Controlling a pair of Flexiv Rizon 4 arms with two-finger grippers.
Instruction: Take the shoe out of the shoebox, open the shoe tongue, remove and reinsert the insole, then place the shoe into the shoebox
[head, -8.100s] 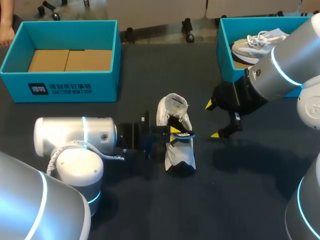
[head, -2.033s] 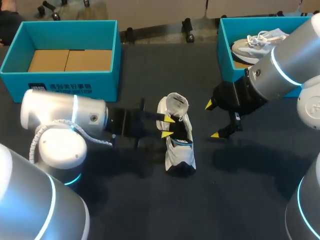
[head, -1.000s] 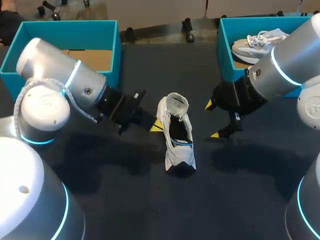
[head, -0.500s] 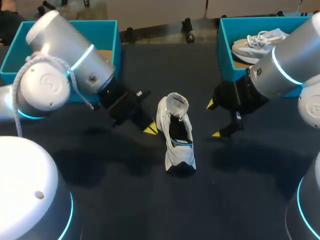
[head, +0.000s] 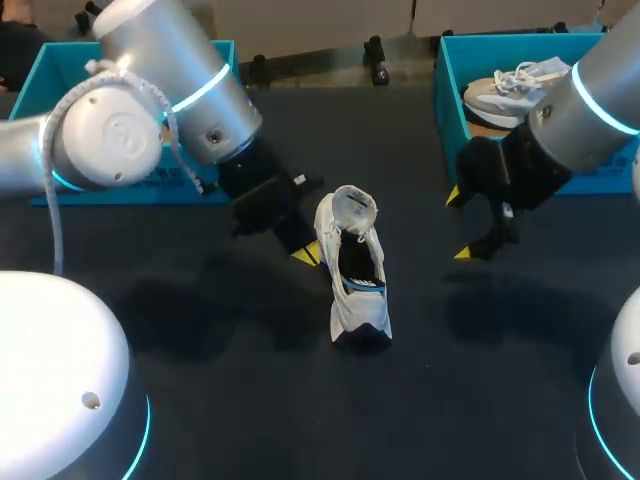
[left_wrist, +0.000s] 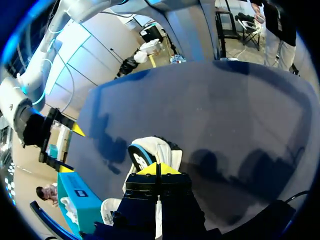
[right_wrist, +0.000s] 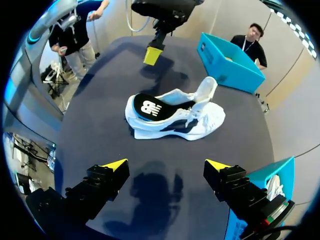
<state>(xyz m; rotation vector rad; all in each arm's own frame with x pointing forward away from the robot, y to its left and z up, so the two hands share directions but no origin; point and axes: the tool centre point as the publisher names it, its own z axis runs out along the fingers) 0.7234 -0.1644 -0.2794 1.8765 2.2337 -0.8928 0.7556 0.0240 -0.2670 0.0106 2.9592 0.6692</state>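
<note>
Left end effector: yellow-tipped fingers pressed together, nothing held. The tips hover higher than the shoe, on the flank nearer the left arm, clear of the upper. Right end effector: fingers spread wide, nothing between them, hanging over bare worktop on the shoe's opposite flank, apart from it. Shoe: one white trainer with dark trim, resting on its sole near the middle of the worktop, between the two end effectors and outside both boxes. Tongue: lifted up from the opening (the right wrist view shows this most plainly). Insole: black with a white mark, lying exposed at the heel end of the opening; how far it is seated cannot be told. Left shoebox: teal, at the far left of the worktop, largely hidden behind the left arm. Right shoebox: teal, at the far right, behind the right arm, holding a second shoe, pale with white laces. Worktop: dark surface, carrying the shadows of both arms.
</note>
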